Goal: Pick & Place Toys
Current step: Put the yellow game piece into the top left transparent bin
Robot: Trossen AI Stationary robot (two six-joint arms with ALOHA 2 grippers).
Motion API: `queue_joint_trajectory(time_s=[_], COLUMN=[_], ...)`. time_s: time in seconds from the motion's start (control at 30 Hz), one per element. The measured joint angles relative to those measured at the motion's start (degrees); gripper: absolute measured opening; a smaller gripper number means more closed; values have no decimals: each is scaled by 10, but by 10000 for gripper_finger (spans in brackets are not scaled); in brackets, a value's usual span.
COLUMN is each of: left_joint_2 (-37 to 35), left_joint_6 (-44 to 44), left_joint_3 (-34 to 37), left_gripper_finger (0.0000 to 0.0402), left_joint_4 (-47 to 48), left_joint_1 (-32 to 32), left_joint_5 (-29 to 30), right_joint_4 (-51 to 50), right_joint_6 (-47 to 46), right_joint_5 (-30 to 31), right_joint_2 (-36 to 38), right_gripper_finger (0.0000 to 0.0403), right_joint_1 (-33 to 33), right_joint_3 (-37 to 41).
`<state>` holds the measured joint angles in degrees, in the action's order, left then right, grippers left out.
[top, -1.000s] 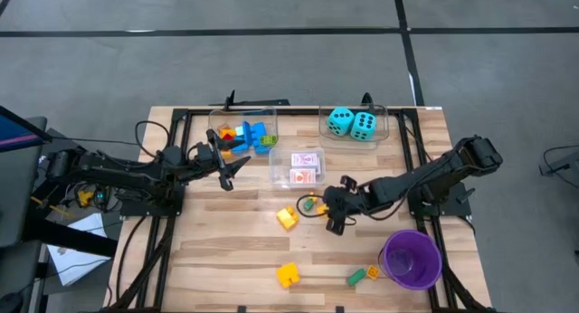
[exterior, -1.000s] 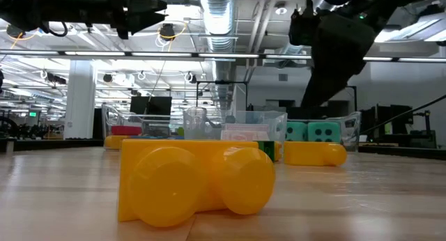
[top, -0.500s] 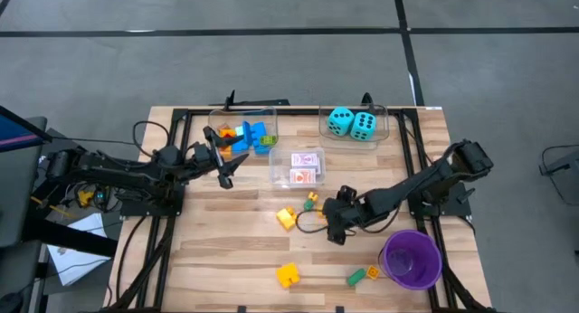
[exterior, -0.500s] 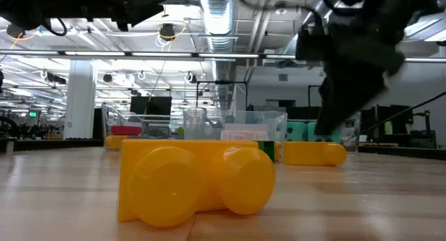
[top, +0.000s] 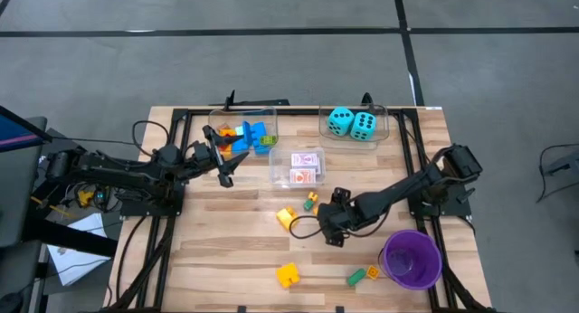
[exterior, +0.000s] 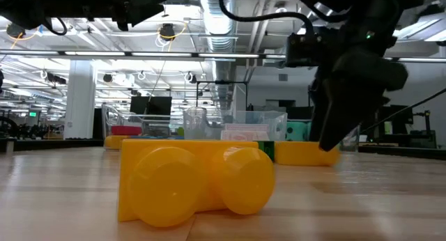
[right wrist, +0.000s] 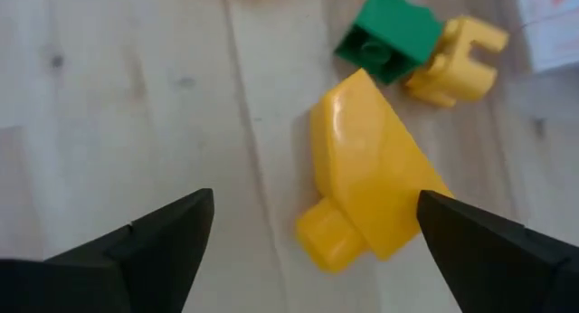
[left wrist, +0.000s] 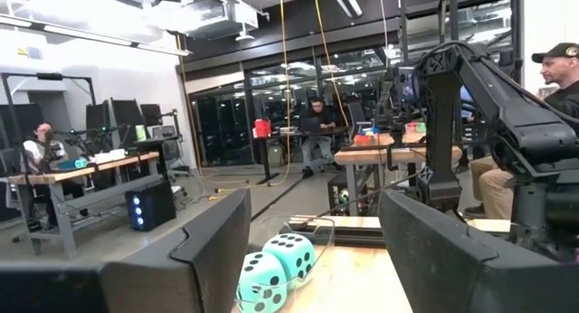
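wooden bench (top: 226, 250), centre frame: right gripper (top: 323, 230), jaws wide and empty, beside a yellow brick (top: 286, 218); left gripper (top: 223, 168) jaws parted, empty. several bricks remain unsorted.

Yellow brick (top: 286, 218) on its side mid-table, just beside my right gripper; small green-and-yellow brick pair (top: 310, 202) near it. Another yellow brick (top: 289, 276) by front edge, green brick (top: 356, 278) near it. Two turquoise dice (top: 352, 123) in back bin. Card packs (top: 307, 167) in middle bin. Mixed bricks (top: 244, 135) in left bin.
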<state>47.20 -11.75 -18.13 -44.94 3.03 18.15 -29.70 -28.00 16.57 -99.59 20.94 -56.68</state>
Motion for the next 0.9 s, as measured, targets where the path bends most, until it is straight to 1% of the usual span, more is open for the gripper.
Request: queue_joint_trajectory(time_s=[0.1, 0.17, 0.3, 0.4, 0.53, 0.67, 0.77, 0.9], left_joint_2=[0, 0, 0, 0, 0, 0, 0, 0], left_joint_6=[0, 0, 0, 0, 0, 0, 1, 2], left_joint_3=[0, 0, 0, 0, 0, 0, 0, 0], left_gripper_finger=[237, 237, 237, 237, 237, 237, 237, 237], left_joint_4=[1, 1, 1, 1, 1, 2, 2, 2], left_joint_1=[0, 0, 0, 0, 0, 0, 0, 0], left_joint_5=[0, 0, 0, 0, 0, 0, 0, 0], right_joint_4=[-12, -24, -35, -42, -35, -40, -42, -63], right_joint_6=[-25, -37, -44, -49, -43, 17, 106, 194], right_joint_5=[-21, -24, -43, -67, -57, -21, -12, -46], right_joint_2=[2, 2, 14, 38, 84, 106, 107, 101], right_gripper_finger=[377, 377, 377, 377, 377, 377, 377, 377], right_joint_1=[9, 19, 43, 57, 75, 91, 98, 98], right_joint_3=[-2, -2, -1, 2, -6, -5, -6, -5])
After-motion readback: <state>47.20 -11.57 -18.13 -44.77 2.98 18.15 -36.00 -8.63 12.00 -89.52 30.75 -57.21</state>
